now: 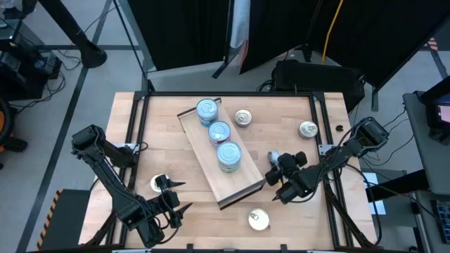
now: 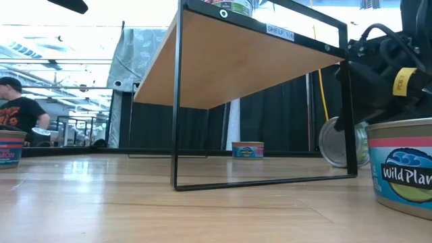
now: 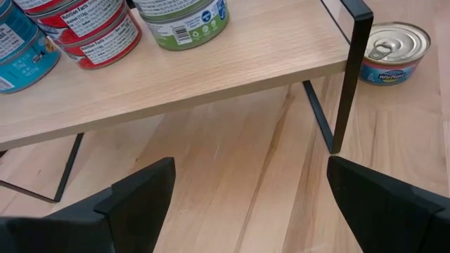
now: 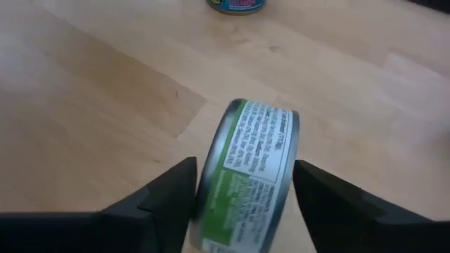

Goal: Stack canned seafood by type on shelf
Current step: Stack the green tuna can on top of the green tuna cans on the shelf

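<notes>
The shelf (image 1: 223, 163), a light-wood board on thin black legs, stands slantwise mid-table. Three stacks of blue-topped tins (image 1: 219, 132) stand on it; the left wrist view shows their teal, red and green labels (image 3: 184, 21). Loose tins rest flat on the table at far centre (image 1: 243, 117), far right (image 1: 308, 129), near centre (image 1: 259, 220) and near left (image 1: 159, 184). My right gripper (image 1: 275, 163) is beside the shelf's near right end, shut on a green-labelled tin (image 4: 247, 176). My left gripper (image 1: 177, 197) is open, raised near the shelf's near left side, holding nothing. My right gripper pinches the green-labelled tin between its two fingers (image 4: 169, 190), one on each flat face. The tin stands on edge in the hold, its labelled side wall (image 4: 256, 151) facing the wrist camera. Whether its rim touches the table, I cannot tell.
A pull-tab tin (image 3: 394, 49) lies on the table past the shelf's black leg (image 3: 348, 77). In the low view a tin (image 2: 405, 169) stands close to the camera at right, and a person (image 2: 20, 108) shows beyond the table. A black frame (image 1: 140, 119) rims the tabletop.
</notes>
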{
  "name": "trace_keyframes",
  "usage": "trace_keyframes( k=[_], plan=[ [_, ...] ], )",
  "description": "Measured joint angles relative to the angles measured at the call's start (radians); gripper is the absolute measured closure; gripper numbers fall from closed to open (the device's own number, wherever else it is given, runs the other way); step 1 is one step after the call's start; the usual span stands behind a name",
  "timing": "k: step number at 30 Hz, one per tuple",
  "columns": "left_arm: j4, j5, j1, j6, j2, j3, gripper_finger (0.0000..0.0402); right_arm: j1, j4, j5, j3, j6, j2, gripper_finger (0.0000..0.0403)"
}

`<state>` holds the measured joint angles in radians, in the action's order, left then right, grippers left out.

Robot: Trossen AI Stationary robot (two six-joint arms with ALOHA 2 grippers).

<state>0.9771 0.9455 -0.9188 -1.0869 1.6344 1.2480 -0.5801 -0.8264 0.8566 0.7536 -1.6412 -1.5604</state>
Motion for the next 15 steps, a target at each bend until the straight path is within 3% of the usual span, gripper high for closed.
trace_keyframes(
  k=[9, 15],
  plan=[
    [0.000, 0.000, 0.000, -0.005, 0.000, 0.000, 0.0032, 0.018, -0.009, -0.009, 0.000, 0.222, 0.000, 0.0274],
    [0.000, 0.000, 0.000, -0.006, 0.000, 0.000, 0.0032, 0.011, -0.051, -0.025, 0.012, 0.307, 0.000, 0.0282]
  ],
)
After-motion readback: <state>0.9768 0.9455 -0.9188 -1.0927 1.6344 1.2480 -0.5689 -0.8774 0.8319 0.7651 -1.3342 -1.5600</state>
